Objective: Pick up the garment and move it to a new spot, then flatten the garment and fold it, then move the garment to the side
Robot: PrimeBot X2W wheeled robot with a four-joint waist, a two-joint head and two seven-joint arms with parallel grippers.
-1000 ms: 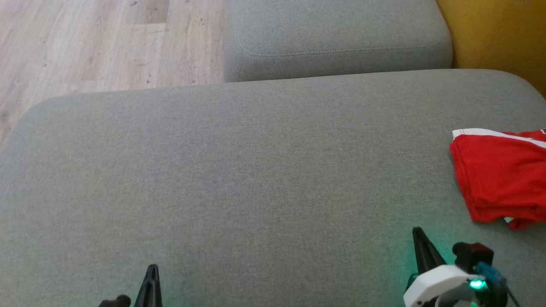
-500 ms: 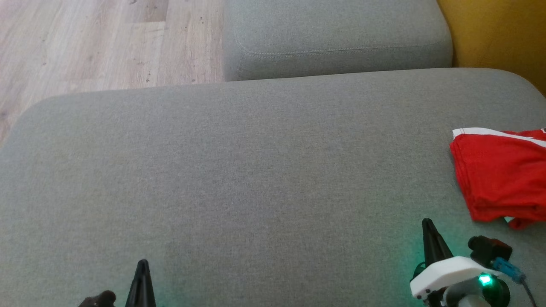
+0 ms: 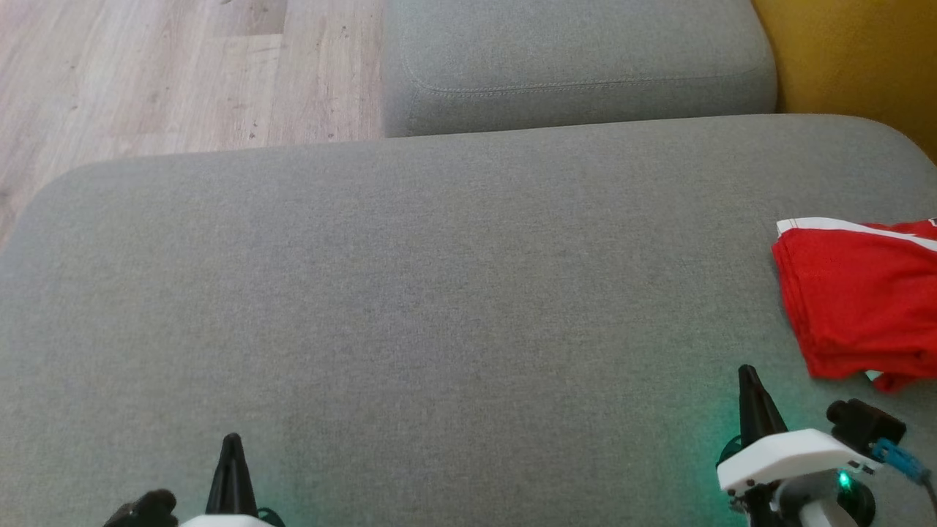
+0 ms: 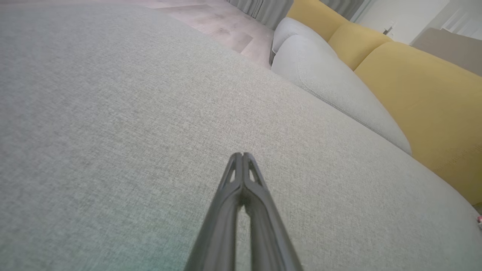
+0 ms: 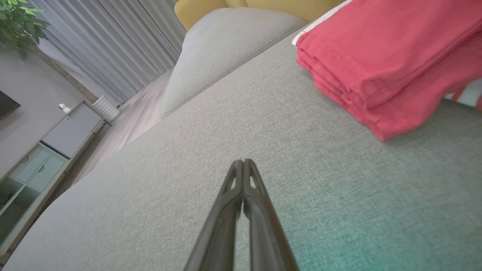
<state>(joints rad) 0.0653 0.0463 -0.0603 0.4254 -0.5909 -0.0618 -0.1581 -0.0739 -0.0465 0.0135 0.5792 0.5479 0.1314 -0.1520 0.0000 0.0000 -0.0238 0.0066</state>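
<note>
The garment (image 3: 860, 300) is red with a white stripe and lies folded in several layers at the right edge of the grey cushion (image 3: 439, 293). In the right wrist view the garment (image 5: 384, 60) fills the upper right. My right gripper (image 3: 748, 373) is shut and empty, hovering just left of and nearer than the garment (image 5: 243, 162). At the lower left my left gripper (image 3: 232, 439) is shut and empty too, far from the garment, over bare cushion (image 4: 243, 154).
A second grey cushion (image 3: 578, 66) sits beyond the big one, with a yellow sofa back (image 3: 849, 58) to the right. Wooden floor (image 3: 146, 73) lies past the cushion's far left edge. A cabinet (image 5: 34, 177) and curtains (image 5: 109, 45) stand in the distance.
Both grippers have drifted: the right one to the right, the left one slightly left and further into view. The garment has not moved.
</note>
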